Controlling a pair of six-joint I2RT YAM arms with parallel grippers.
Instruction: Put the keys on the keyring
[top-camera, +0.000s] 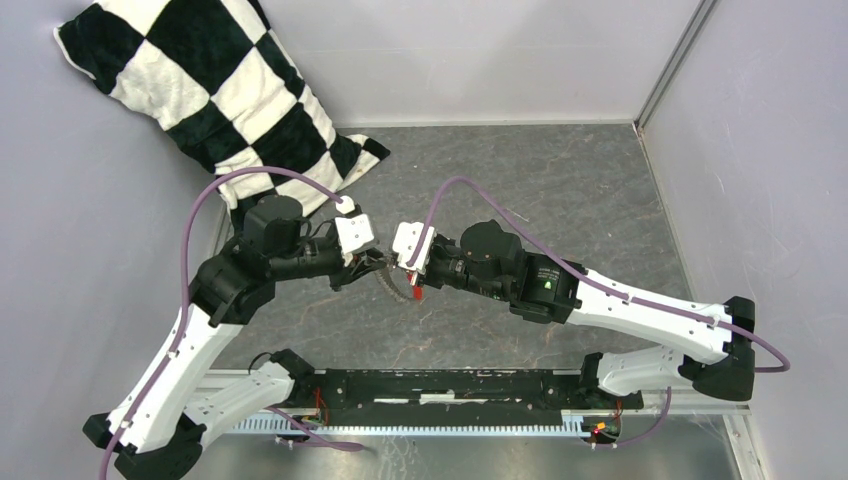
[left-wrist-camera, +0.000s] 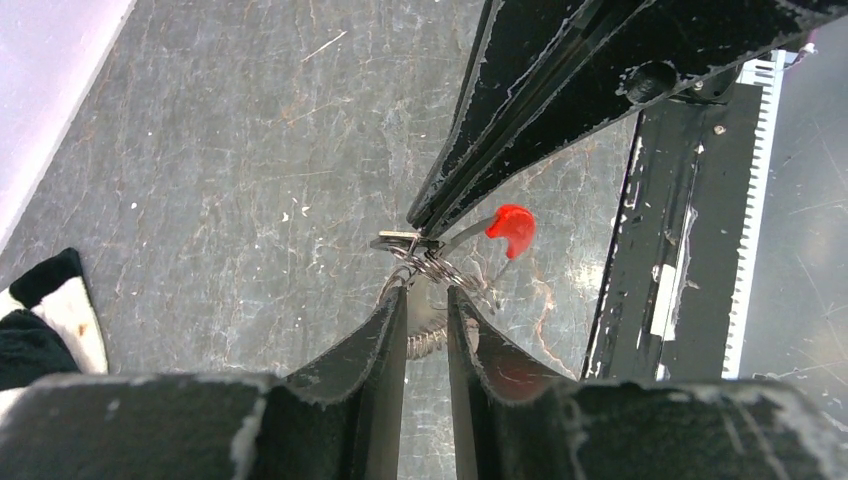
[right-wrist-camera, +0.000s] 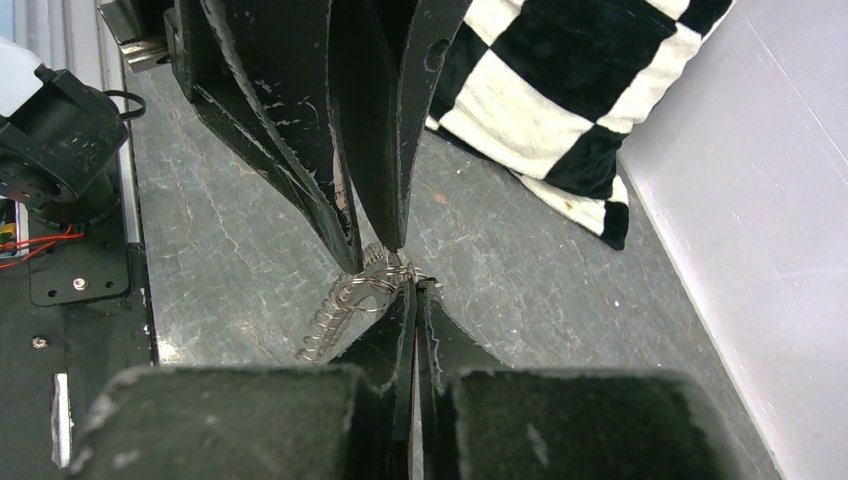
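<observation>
The left gripper (left-wrist-camera: 428, 292) and the right gripper (right-wrist-camera: 415, 288) are meeting tip to tip above the middle of the grey desk (top-camera: 560, 190), and the keyring (left-wrist-camera: 432, 268) is hanging between them, clear of the surface. The left fingers (left-wrist-camera: 392, 318) are standing slightly apart, with the ring's thin wire and a bunch of its small silvery pieces sitting in the narrow gap and seeming to touch both tips, but they are not gripping the ring. The right fingers (right-wrist-camera: 398, 320) are pressing flat together and pinching the ring's wire from the opposite side. A small flat silvery piece (left-wrist-camera: 398, 237) is sticking out right at those tips, and I cannot tell whether it is a key blade or part of the ring itself. The red tag (left-wrist-camera: 511, 228) is dangling off the ring just beside the right fingers, on the side toward the black rail (left-wrist-camera: 690, 230) at the near edge. In the right wrist view a coil of silvery pieces is trailing downward from the loop toward the desk. A black and white checkered pillow (top-camera: 200, 90) is leaning in the far left corner, well apart from both arms.
</observation>
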